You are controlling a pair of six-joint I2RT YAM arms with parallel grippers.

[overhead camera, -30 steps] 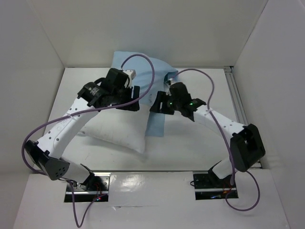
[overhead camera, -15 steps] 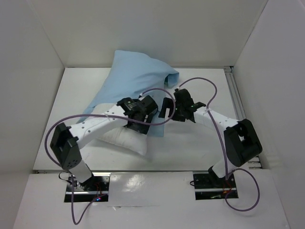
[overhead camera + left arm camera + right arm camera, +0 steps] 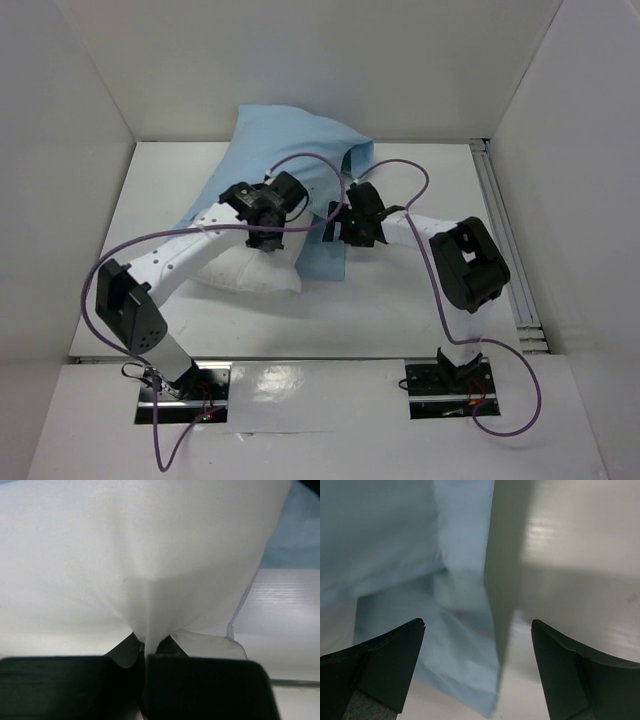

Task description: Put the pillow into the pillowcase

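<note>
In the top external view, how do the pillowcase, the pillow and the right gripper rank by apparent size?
1. pillowcase, largest
2. pillow, only its uncovered part
3. right gripper, smallest, though nearer the camera

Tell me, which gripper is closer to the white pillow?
Left. The left gripper is shut on a pinch of the pillow; the right gripper hangs open over the pillowcase, beside the pillow and not touching it.

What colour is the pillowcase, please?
The pillowcase is plain light blue. It shows best in the top external view.
</note>
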